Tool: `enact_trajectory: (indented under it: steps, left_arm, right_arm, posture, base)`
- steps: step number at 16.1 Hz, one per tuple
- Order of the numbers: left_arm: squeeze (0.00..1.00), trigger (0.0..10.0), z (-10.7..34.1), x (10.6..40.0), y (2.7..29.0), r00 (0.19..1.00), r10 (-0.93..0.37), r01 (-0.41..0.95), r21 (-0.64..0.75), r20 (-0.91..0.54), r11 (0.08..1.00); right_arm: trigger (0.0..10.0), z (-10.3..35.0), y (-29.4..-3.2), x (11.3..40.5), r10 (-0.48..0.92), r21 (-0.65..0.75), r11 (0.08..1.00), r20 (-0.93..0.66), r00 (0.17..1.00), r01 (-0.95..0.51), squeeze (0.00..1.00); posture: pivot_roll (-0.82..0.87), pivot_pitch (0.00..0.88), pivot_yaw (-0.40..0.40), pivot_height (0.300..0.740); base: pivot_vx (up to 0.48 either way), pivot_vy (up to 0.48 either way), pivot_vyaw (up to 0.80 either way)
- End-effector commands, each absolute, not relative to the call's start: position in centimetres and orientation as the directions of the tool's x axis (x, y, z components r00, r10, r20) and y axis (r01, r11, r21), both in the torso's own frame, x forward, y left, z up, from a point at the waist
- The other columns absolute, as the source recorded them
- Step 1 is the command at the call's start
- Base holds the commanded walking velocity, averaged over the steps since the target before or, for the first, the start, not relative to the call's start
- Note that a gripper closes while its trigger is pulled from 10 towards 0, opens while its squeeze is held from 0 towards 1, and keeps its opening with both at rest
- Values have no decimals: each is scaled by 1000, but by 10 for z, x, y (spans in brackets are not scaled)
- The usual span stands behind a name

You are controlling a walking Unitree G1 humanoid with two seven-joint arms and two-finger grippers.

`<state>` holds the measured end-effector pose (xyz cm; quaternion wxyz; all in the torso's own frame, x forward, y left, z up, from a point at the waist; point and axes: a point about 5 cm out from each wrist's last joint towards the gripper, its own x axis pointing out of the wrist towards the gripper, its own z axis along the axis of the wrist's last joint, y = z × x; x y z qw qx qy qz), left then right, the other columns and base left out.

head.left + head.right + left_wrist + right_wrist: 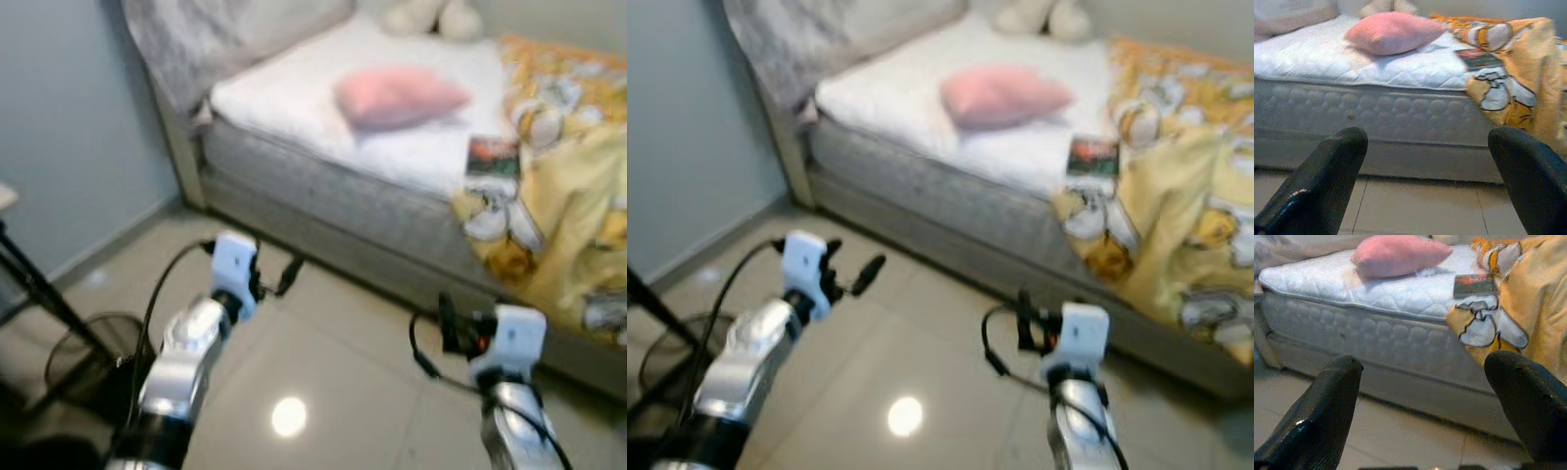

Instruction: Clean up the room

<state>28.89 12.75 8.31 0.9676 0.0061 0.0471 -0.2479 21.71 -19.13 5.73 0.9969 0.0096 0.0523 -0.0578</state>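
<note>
**Both grippers up over open tile, bed straight ahead**

Nearest on the left, a black stand (44, 299) and a round wire thing (93, 357) sit on the tile floor (333, 362), so that edge is tight. Left gripper (1425, 176) and right gripper (1425, 406) hover over bare tile, fingers spread wide, holding nothing. Open floor runs up to the bed (323, 191) edge. On the mattress: pink pillow (397, 96), a book (493, 157) right at the edge touching the yellow blanket (563, 186), which spills over the right side. Far back, a plush toy (431, 17).
</note>
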Motion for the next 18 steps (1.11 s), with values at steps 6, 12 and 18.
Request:
enact_trajectory:
  steps: [6, 12, 18]
  left_arm:
    - [0, 10000, 78, 288, 153, 963, -263, 249, -162, -67, 955]
    - [0, 10000, 100, 300, 127, 921, -391, 390, -36, -8, 920]
    - [0, 10000, 94, 298, 125, 921, -389, 387, -62, -12, 920]
  right_arm:
    - [10000, 67, -217, 209, -272, 165, 948, -26, 962, 272, 0]
    - [10000, 72, -215, 220, -245, 190, 952, 3, 970, 240, 0]
    - [10000, 73, -208, 226, -176, 96, 980, -14, 984, 177, 0]
  posture:
    - [-49, 0, -5, 740]
    - [-38, 0, -10, 740]
    - [-57, 0, -11, 740]
  base:
    - [460, 0, 0]
    - [453, 0, 0]
    - [480, 0, -421]
